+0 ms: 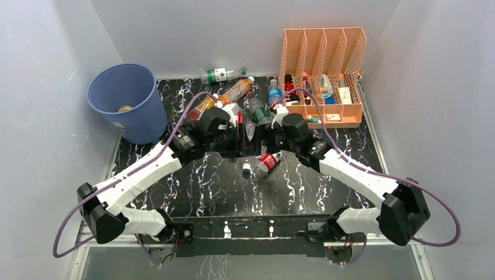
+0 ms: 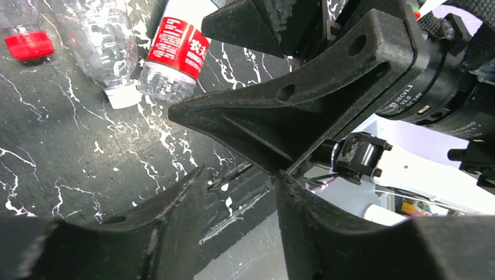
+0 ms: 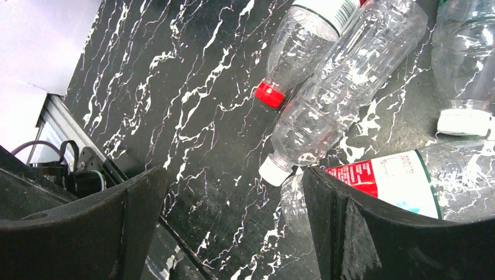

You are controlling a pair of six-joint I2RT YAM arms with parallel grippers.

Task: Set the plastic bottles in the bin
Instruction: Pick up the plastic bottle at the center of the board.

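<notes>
Pick-up step: right pincer (image 3: 233, 181) wide open, empty, red-label bottle (image 3: 397, 175) just beside one finger. Left pincer (image 2: 239, 178) open, empty. Next: centre on bottle, close.

The left arm (image 1: 140, 175) and right arm (image 1: 356, 172) have white link shells with black joint housings. A purple cable (image 1: 64, 233) loops along each arm. The left gripper (image 2: 240, 175) and right gripper (image 3: 233, 175) are matte black, with ribbed wedge-shaped fingers (image 2: 163, 233) pierced by round holes. The wrist motor (image 2: 420, 99) bears small white print.
</notes>
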